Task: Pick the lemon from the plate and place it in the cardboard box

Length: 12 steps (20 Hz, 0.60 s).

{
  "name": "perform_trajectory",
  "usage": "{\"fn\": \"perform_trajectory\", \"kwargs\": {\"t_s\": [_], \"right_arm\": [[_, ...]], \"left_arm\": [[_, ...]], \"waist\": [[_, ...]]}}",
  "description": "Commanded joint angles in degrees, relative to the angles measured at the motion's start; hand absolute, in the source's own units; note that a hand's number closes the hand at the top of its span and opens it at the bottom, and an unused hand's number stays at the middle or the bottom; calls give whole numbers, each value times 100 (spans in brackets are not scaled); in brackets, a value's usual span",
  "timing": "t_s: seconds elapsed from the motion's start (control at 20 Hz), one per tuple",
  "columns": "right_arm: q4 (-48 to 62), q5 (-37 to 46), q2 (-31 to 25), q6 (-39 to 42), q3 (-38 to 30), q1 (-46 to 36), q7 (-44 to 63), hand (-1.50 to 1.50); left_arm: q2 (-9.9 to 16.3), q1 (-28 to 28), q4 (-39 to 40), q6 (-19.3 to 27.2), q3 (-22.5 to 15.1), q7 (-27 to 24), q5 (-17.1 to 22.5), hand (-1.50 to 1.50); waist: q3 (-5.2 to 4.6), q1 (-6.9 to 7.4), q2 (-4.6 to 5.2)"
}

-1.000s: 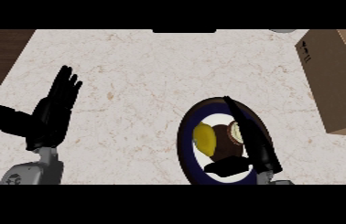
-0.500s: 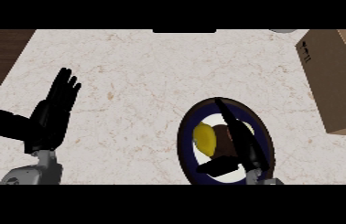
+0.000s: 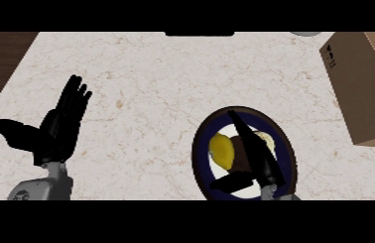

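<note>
A cardboard box [image 3: 353, 83] stands at the right edge of the counter, well apart from the dark blue plate [image 3: 202, 150] that sits near the lower middle of the view, and the stretch of counter between plate and box is bare stone. At the top right corner a small pale round thing [image 3: 305, 33] peeks in, too cut off to identify, and a dark rectangular slot [image 3: 199, 33] lies along the far edge at the top middle. The counter [image 3: 161, 83] is pale, speckled marble with faint reddish veins; a strip of dark wood [image 3: 13, 51] shows beyond its left corner at the upper left. The lemon [image 3: 220, 149] lies on the plate, on the left part of its pale centre, and nearly all of it shows, though the right hand [image 3: 253, 155] lies over the plate from the lower edge. That right hand reaches up across the plate with its fingers stretched long and nearly straight, the tips reaching to the plate's far rim, while the thumb [image 3: 233, 181] juts out to the left below the lemon. The fingers lie just beside the lemon's right flank, touching or nearly touching it, but they are not curled round it. The left hand [image 3: 60, 125] rests open at the left side of the view, fingers straight and pointing up, holding nothing.
</note>
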Motion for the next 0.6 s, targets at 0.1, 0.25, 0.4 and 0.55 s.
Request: {"fn": "perform_trajectory", "kwargs": {"t_s": [0.1, 0.25, 0.4, 0.55], "right_arm": [[649, -33, 60, -626, 431, -372, 79, -150], [317, 18, 60, -243, 227, -597, 445, -150], [885, 32, 61, -206, -89, -609, -217, 150], [609, 531, -64, -389, 218, -279, -476, 150]], "left_arm": [[-82, -111, -568, 195, -113, 642, -60, 0], [25, 92, -354, -129, 119, 289, 93, 0], [30, 70, -329, -119, 149, 249, 12, 0], [16, -12, -579, -49, 73, 526, 4, 0]], "waist": [[14, 21, 19], [12, 11, 18], [13, 12, 19], [13, 4, 16]]}}
